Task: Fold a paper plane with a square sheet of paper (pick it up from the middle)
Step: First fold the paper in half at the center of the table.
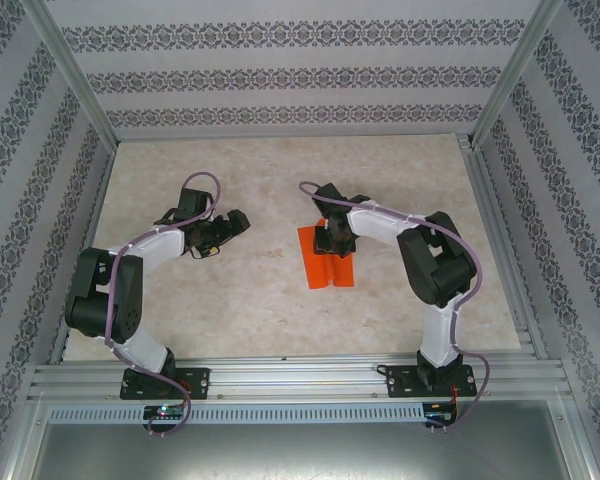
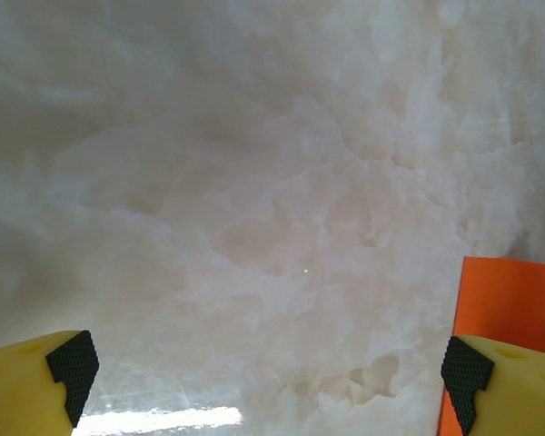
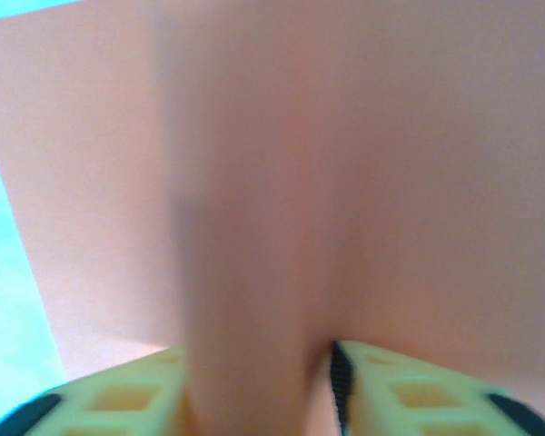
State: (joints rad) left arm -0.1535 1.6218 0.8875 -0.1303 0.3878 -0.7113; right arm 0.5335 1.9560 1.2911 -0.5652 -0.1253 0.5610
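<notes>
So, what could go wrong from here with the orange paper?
The right end effector pinches a raised ridge of the square sheet of paper; that could set a stray crease or tear it. The left end effector hangs open beside the sheet, so the paper might slide or twist.

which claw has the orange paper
The right claw: a raised fold of the orange paper sits pinched between its fingers. The left claw is open over bare table.

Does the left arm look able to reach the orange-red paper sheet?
Probably yes: bare tabletop separates the open left gripper from the orange-red paper sheet, though the right gripper pinches its middle.
</notes>
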